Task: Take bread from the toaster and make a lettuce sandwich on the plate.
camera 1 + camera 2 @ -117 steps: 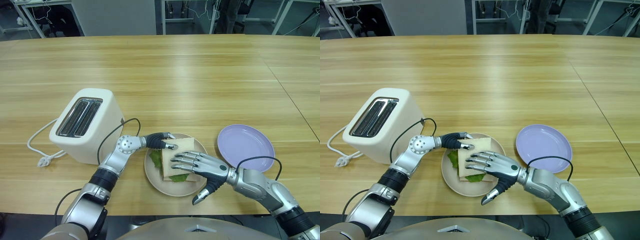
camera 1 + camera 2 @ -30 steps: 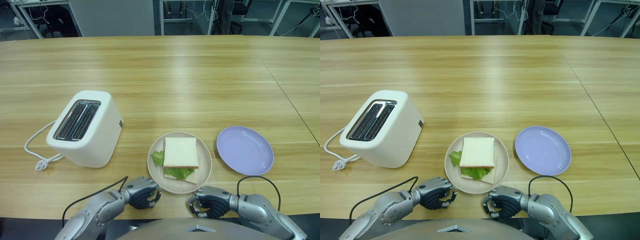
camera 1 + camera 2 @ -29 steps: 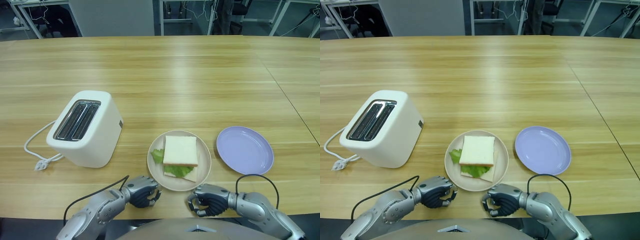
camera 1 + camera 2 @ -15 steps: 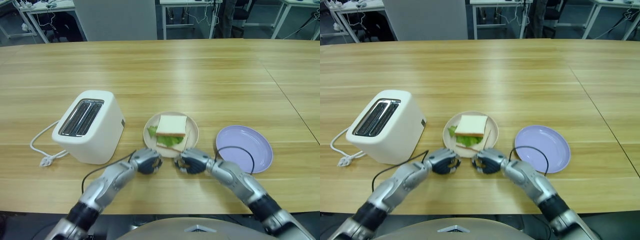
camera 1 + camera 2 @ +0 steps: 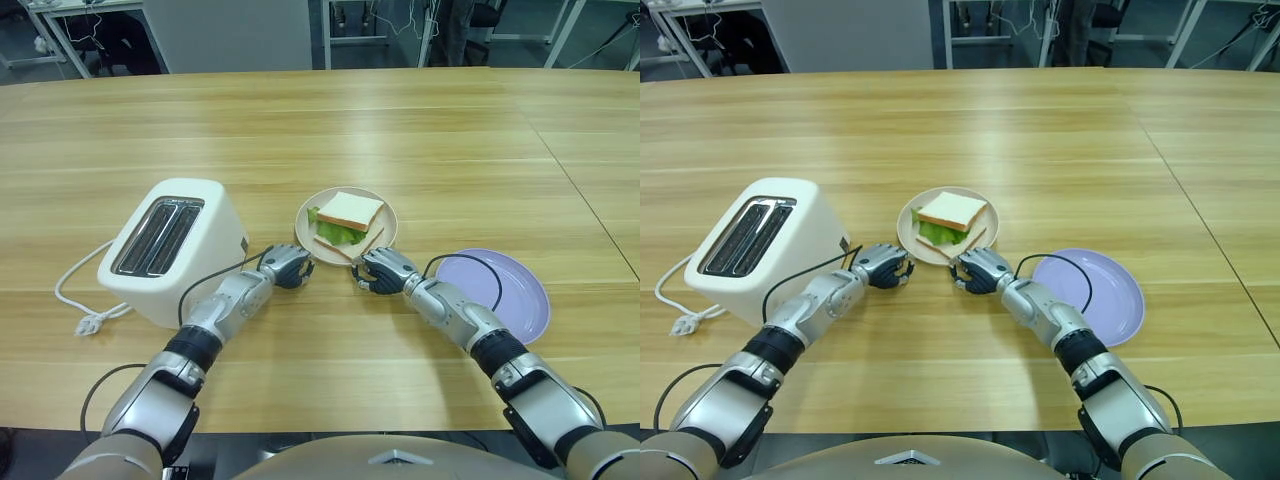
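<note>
Two white bread slices (image 5: 349, 210) with green lettuce (image 5: 330, 230) between sit on the round beige plate (image 5: 389, 227), just beyond left hand (image 5: 288, 267) and right hand (image 5: 383, 271), both curled, holding nothing. Cream box toaster (image 5: 176, 246) left of left hand looks empty; task looks done

Glossy wood-grain table (image 5: 420, 130) — smooth cream toaster (image 5: 178, 250), matt beige plate (image 5: 385, 225) — metallic left hand (image 5: 287, 266).
</note>
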### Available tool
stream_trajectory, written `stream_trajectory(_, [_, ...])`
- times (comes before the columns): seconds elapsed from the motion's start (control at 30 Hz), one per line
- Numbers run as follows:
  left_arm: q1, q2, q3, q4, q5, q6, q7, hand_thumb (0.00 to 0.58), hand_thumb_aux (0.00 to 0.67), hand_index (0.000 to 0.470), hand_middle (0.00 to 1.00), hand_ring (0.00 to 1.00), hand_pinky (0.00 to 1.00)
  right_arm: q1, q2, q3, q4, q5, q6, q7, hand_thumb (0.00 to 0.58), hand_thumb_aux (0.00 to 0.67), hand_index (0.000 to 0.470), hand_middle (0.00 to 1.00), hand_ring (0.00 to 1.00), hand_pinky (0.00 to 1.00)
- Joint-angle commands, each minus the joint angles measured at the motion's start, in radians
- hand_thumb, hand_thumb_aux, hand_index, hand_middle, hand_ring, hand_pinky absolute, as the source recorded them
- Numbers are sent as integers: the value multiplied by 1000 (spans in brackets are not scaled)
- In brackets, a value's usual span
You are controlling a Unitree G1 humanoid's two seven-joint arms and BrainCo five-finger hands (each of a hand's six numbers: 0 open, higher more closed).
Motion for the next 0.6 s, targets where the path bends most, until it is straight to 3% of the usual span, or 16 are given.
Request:
stream_trajectory(0.03, [155, 34, 90, -281, -160, -13, -70, 580, 670, 460, 1000, 1000, 1000, 103, -67, -98, -218, 142, -19, 69, 580, 670, 460, 1000, 1000, 1000])
stream_trajectory(0.2, [361, -17, 283, -685, -387, 30, -56, 580, 670, 460, 1000, 1000, 1000, 275, -95, -272, -525, 383, -15, 105, 580, 670, 460, 1000, 1000, 1000])
stream_trajectory(0.23, [399, -47, 328, -765, -429, 43, -33, 574, 602, 413, 1000, 1000, 1000, 309, -86, -314, -585, 437, -16, 97, 580, 670, 460, 1000, 1000, 1000])
stream_trajectory(0.27, [431, -79, 368, -834, -462, 57, -13, 500, 420, 289, 780, 780, 780, 340, -72, -354, -638, 483, -12, 85, 580, 670, 460, 1000, 1000, 1000])
stream_trajectory(0.3, [458, -108, 403, -890, -487, 63, 7, 244, 160, 110, 220, 220, 220, 364, -54, -394, -683, 515, -12, 64, 498, 418, 287, 1000, 1000, 1000])
stream_trajectory(0.33, [481, -143, 440, -942, -514, 71, 31, 0, 0, 0, 0, 0, 0, 385, -35, -435, -725, 543, -15, 41, 96, 58, 40, 961, 961, 961])
stream_trajectory(0.37, [500, -174, 473, -985, -542, 80, 49, 0, 0, 0, 0, 0, 0, 400, -13, -473, -761, 577, -10, 23, 0, 0, 0, 714, 714, 714])
stream_trajectory(0.4, [517, -203, 503, -1025, -582, 80, 63, 0, 0, 0, 0, 0, 0, 413, 7, -508, -792, 614, -9, 10, 0, 0, 0, 373, 373, 373])
stream_trajectory(0.47, [541, -256, 549, -1085, -688, 78, 76, 0, 0, 0, 0, 0, 0, 427, 39, -564, -834, 685, 1, 1, 0, 0, 0, 0, 0, 0])
stream_trajectory(0.6, [567, -293, 602, -1139, -887, 86, 37, 0, 0, 0, 0, 0, 0, 424, 85, -636, -876, 837, 42, 21, 0, 0, 0, 0, 0, 0])
